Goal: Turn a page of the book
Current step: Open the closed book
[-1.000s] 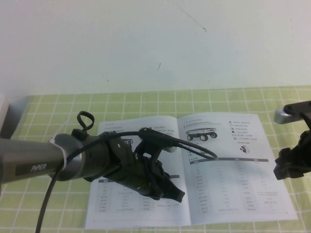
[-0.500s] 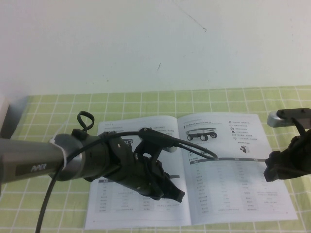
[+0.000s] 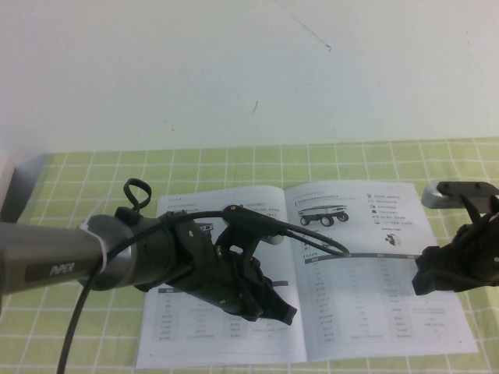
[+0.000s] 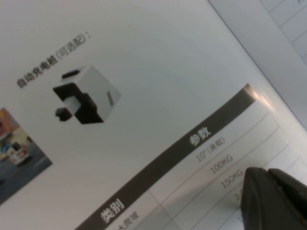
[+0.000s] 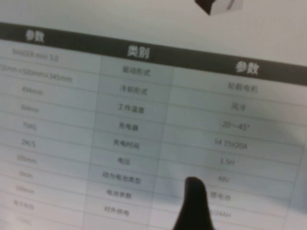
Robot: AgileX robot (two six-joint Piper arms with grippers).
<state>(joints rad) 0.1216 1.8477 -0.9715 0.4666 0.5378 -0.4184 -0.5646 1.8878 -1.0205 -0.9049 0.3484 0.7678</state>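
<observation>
The book (image 3: 195,209) lies open on the green checked cloth. The page (image 3: 366,296) on the right shows a wheeled robot photo above a grey-headed table. My left gripper (image 3: 285,315) is shut, its black fingertips (image 4: 273,199) resting on a table row of the book (image 4: 144,72) near the spine. My right gripper (image 3: 425,282) hovers just over the right-hand page's outer edge. It stands open; one dark finger (image 5: 194,206) shows above the page's table (image 5: 144,105), with nothing in it.
The green checked cloth (image 3: 93,167) covers the table up to a white wall behind. A pale object (image 3: 8,187) sits at the far left edge. The left arm's cable (image 3: 320,238) loops over the book's spine.
My right gripper has moved left, from beyond the book's right edge to over the right-hand page's outer margin. The left arm and the book have not moved.
</observation>
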